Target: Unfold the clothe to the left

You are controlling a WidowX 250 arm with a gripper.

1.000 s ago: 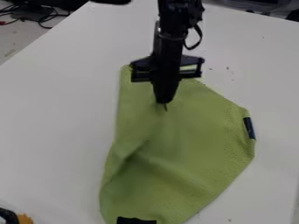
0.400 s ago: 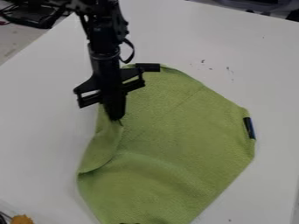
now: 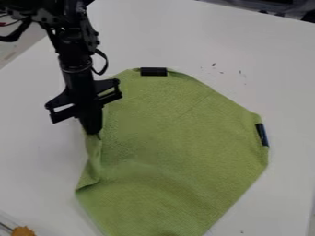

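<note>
- Camera view: fingers (image 3: 92,120) closed, pinching cloth (image 3: 172,138) on bench (image 3: 37,156), nine o'clock edge.
- We note fingers dragged toward nine o'clock; fold (image 3: 90,174) narrowed.
- We judge unfolding nearly done.

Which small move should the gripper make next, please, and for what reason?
I would probably ease the gripper slightly toward the picture's left, low over the table, before letting go. Its fingers seem to pinch the green cloth near its left edge, and just below them a narrow flap is folded, so this edge looks not fully spread.
</note>
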